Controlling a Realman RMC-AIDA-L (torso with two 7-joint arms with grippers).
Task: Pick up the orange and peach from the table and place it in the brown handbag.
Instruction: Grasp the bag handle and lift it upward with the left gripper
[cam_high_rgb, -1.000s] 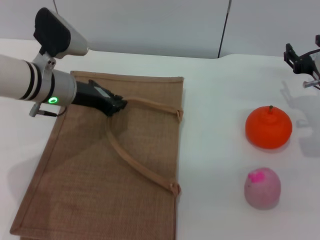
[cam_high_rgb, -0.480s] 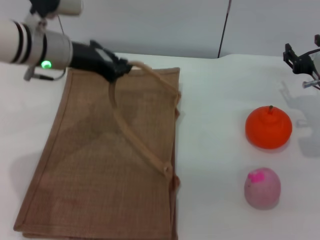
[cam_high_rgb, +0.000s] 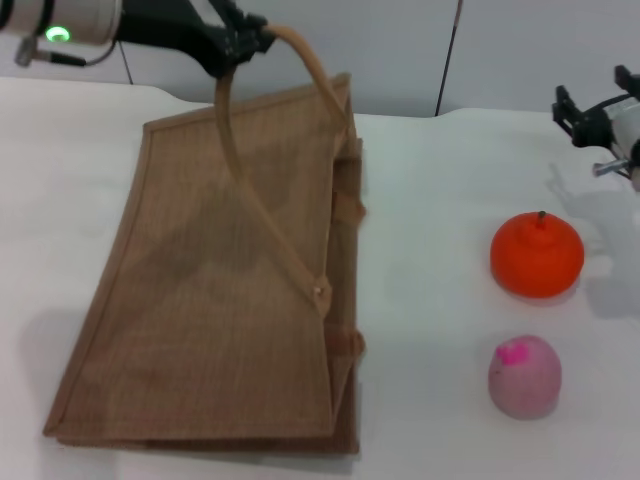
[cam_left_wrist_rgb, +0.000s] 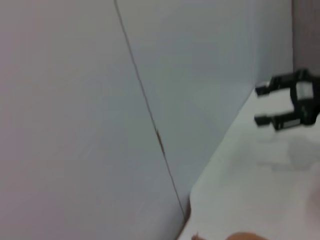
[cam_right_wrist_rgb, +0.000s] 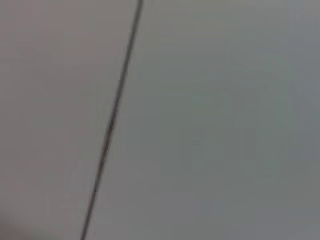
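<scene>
Brown handbag (cam_high_rgb: 220, 290) now hoisted higher than before, strap clamped in left end effector (cam_high_rgb: 238, 38). Orange (cam_high_rgb: 537, 254), peach (cam_high_rgb: 524, 375) unmoved on surface (cam_high_rgb: 440, 200), below right end effector (cam_high_rgb: 585, 112), fingers apart. No readable writing.

Brown handbag (cam_high_rgb: 200, 300) strap-lifted; orange (cam_high_rgb: 537, 254), peach (cam_high_rgb: 524, 376) on table.

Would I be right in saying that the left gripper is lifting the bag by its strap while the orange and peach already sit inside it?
Not quite. The head view shows the left gripper lifting the brown handbag by its strap, but the orange and the peach lie on the table, to the bag's right.
</scene>
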